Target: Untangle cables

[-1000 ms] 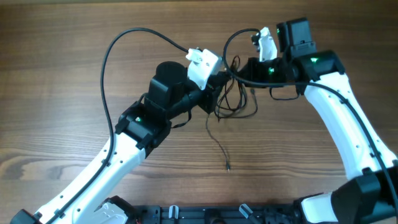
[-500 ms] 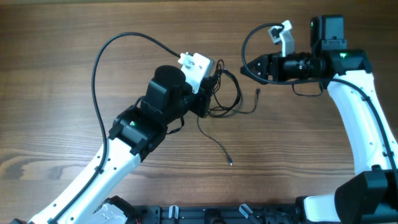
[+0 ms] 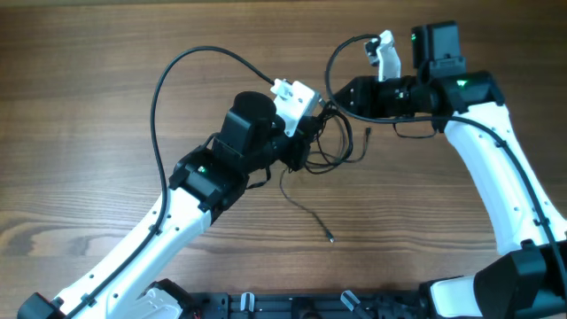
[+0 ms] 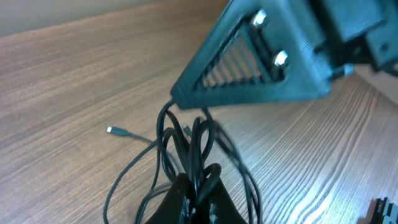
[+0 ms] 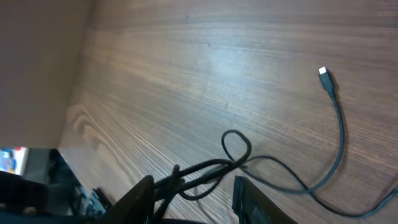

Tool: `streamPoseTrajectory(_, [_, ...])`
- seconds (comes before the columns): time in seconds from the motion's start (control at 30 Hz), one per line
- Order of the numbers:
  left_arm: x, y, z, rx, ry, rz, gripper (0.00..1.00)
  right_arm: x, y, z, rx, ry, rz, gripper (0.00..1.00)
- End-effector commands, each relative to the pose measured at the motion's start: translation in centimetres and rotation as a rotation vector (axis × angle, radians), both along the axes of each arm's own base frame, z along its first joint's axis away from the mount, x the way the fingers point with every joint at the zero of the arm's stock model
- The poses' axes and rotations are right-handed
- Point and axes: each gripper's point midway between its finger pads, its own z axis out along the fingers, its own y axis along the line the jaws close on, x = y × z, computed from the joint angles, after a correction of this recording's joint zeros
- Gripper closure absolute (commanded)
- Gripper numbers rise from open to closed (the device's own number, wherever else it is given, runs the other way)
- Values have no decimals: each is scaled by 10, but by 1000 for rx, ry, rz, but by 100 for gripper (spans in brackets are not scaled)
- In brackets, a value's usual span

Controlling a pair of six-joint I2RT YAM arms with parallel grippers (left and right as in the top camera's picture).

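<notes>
The cables (image 3: 344, 152) are thin black cords in a loose tangle of loops held above the wooden table, between my two grippers. My left gripper (image 3: 307, 143) is shut on several strands of the bundle; the left wrist view shows its jaws (image 4: 198, 186) pinching upright loops (image 4: 186, 140). My right gripper (image 3: 340, 97) is at the far side of the bundle, open, with a few strands (image 5: 205, 171) running between its fingers (image 5: 194, 198). One tail ends in a plug (image 3: 330, 237) toward the front. Another plug (image 5: 323, 73) lies free on the table.
The left arm's thick black cable (image 3: 177, 80) arcs over the table's left half. The right arm's thick cable (image 3: 341, 53) loops above its gripper. In the left wrist view the right gripper (image 4: 261, 68) hangs just beyond the loops. The table's front edge has black fixtures (image 3: 292, 306).
My right gripper, pulled away to the right half a second ago, has moved back left to the bundle. My left gripper has shifted slightly right, still holding the cables.
</notes>
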Motion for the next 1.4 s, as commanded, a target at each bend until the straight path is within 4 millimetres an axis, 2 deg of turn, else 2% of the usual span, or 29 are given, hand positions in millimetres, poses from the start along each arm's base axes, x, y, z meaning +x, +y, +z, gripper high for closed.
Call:
streamPoseTrajectory(0.0, [2,-7,17,-34,-54,-23,96,-3,-8,-16,-169,2,-63,61])
streamPoseTrajectory(0.07, [1,-6,22,-41,-64,-22,96,3,-21,-34,-221,78,-168,73])
streamPoseTrajectory(0.13, [0,-2,30,-50,-83,-14,96,8,-29,-47,-239,122,-205,77])
streamPoseTrajectory(0.23, [6,22,58,-69,-160,74,96,8,-39,-68,-267,191,-217,77])
streamPoseTrajectory(0.27, [6,42,82,-90,-222,139,96,8,-46,-80,-283,233,-228,78])
streamPoseTrajectory(0.37, [-3,68,117,-135,-307,198,96,12,-54,-92,-288,271,-250,79])
streamPoseTrajectory(0.4, [-8,75,122,-139,-315,207,96,13,-53,-90,-263,270,-246,77])
streamPoseTrajectory(0.47, [-14,76,113,-119,-279,195,96,16,-39,-78,-146,225,-147,74])
streamPoseTrajectory(0.5, [-16,73,106,-110,-252,175,96,16,-24,-60,-7,169,-34,68])
streamPoseTrajectory(0.53, [-20,66,98,-105,-216,133,96,15,-16,-43,101,110,56,61])
streamPoseTrajectory(0.6, [-31,48,86,-101,-183,-5,96,4,-8,5,367,-128,302,37])
streamPoseTrajectory(0.63, [-35,39,81,-104,-164,-64,96,1,-8,18,434,-201,353,33])
streamPoseTrajectory(0.7, [-38,23,62,-112,-92,-159,96,-11,-6,48,587,-370,461,18])
streamPoseTrajectory(0.77, [-36,4,46,-142,-32,-254,96,-13,1,46,555,-444,514,14])
streamPoseTrajectory(0.87, [-22,-10,27,-146,-4,-277,96,-15,9,38,512,-446,538,18])
streamPoseTrajectory(0.9, [-17,-11,21,-140,5,-273,96,-18,13,38,515,-442,552,23])
streamPoseTrajectory(0.93, [-11,-12,18,-131,-1,-254,96,-21,18,38,514,-438,564,36])
streamPoseTrajectory(0.97, [-7,-11,19,-128,-16,-239,96,-22,23,35,500,-431,576,65])
streamPoseTrajectory(1.0, [-3,-11,22,-133,-31,-224,96,-24,27,29,472,-419,586,75])
streamPoseTrajectory(1.03, [2,-13,32,-165,-62,-214,96,-26,36,13,378,-396,608,94])
streamPoseTrajectory(1.1, [8,-13,41,-177,-109,-198,96,-27,44,2,315,-334,596,96])
streamPoseTrajectory(1.17, [28,2,40,-155,-106,-40,96,-25,43,-4,287,-298,573,96])
streamPoseTrajectory(1.2, [43,18,42,-146,-109,105,96,-23,41,-7,265,-283,557,96])
streamPoseTrajectory(1.27, [59,41,47,-149,-119,284,96,-24,41,-8,264,-276,556,95])
streamPoseTrajectory(1.3, [69,59,54,-178,-119,427,96,-21,40,-11,246,-253,533,96])
streamPoseTrajectory(1.33, [72,65,57,-210,-108,481,96,-19,39,-11,241,-251,524,96])
streamPoseTrajectory(1.37, [69,60,59,-216,-106,443,96,-17,39,-10,240,-271,526,85])
